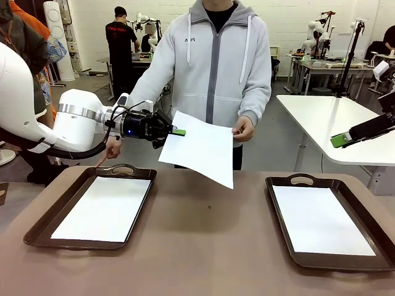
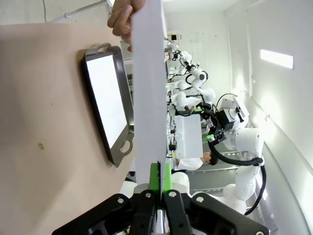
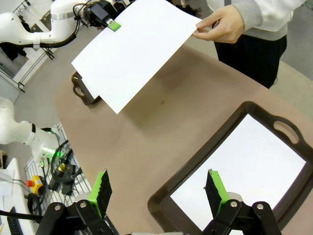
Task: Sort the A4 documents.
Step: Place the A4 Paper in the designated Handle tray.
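A thin, blank white A4 paper sheet (image 1: 202, 148) hangs in the air above the far edge of the matte brown table (image 1: 203, 246), tilted, its lower corner dipping toward the tabletop. The left gripper (image 1: 178, 131), black with green pads, is clamped on the sheet's upper left corner; in the left wrist view the two pads (image 2: 155, 178) press flat on the paper's edge, seen nearly edge-on as a pale strip. The person's hand (image 1: 242, 129), in a grey sleeve, pinches the opposite corner.

A smooth dark brown rectangular tray with moulded handles (image 1: 49, 219) lies near the table's left edge, and a second white sheet (image 1: 105, 208) lies flat on its floor. A matching tray (image 1: 284, 231) sits by the right edge, partly cut off at the picture's right side, holding a third flat white sheet (image 1: 321, 219).

The right gripper (image 1: 352, 137) hovers beyond the table's right edge; in its own wrist view (image 3: 159, 188) the jaws stand wide apart with nothing between them, above the right tray's near corner. The person's other hand (image 1: 112, 148) is partly hidden behind the left arm.
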`<state>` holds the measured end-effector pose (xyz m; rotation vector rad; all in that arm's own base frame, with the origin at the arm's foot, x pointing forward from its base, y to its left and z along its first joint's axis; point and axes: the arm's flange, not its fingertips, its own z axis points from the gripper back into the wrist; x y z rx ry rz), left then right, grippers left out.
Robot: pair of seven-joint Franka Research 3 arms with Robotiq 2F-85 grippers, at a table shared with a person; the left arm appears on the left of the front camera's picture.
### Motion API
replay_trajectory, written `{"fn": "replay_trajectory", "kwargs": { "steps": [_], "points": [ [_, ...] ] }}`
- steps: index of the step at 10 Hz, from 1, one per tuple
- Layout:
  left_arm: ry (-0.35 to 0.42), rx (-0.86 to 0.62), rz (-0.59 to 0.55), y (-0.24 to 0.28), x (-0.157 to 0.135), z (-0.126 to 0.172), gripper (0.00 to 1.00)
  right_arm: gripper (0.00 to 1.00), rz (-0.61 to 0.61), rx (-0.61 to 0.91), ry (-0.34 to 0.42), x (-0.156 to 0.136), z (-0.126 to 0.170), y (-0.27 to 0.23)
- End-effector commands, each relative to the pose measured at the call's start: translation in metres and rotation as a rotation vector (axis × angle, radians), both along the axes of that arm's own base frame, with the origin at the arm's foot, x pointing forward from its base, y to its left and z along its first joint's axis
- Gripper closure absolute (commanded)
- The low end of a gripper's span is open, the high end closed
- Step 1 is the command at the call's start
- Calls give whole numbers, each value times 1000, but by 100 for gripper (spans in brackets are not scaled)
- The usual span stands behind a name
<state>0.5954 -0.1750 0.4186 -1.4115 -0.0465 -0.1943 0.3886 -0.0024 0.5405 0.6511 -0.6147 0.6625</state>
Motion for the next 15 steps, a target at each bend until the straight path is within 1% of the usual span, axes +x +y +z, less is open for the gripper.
{"fn": "replay_trajectory", "kwargs": {
  "steps": [1, 2, 3, 4, 6, 8, 10, 12, 14, 15],
  "points": [
    [-72, 95, -89, 18, -1, 14, 99, 0, 3, -1, -2, 0, -1, 0],
    [-102, 143, -156, 28, -5, 20, 99, 0, 3, -1, -2, 0, -1, 0],
    [-115, 188, -217, 40, -12, 25, 99, 0, 3, -1, -2, 0, -1, 0],
    [-109, 233, -231, 53, -21, 26, 99, 0, 3, -1, -2, 0, -1, 0],
    [-68, 277, -198, 88, -42, 17, 99, 0, 3, -1, -2, 0, -1, 0],
    [-23, 304, -124, 129, -57, 1, 99, 0, 3, -1, -2, 0, -1, 0],
    [-20, 290, -76, 153, -58, -25, 99, 0, 3, -1, -2, 0, -1, 0],
    [7, 371, -29, 172, -51, -53, 99, 0, 3, -1, -2, 0, -1, 0],
    [5, 438, -62, 191, -42, -68, 99, 0, 3, -1, -2, 0, -1, 0],
    [24, 477, -55, 202, -37, -75, 99, 0, 3, -1, -2, 0, -1, 0]
  ]
}}
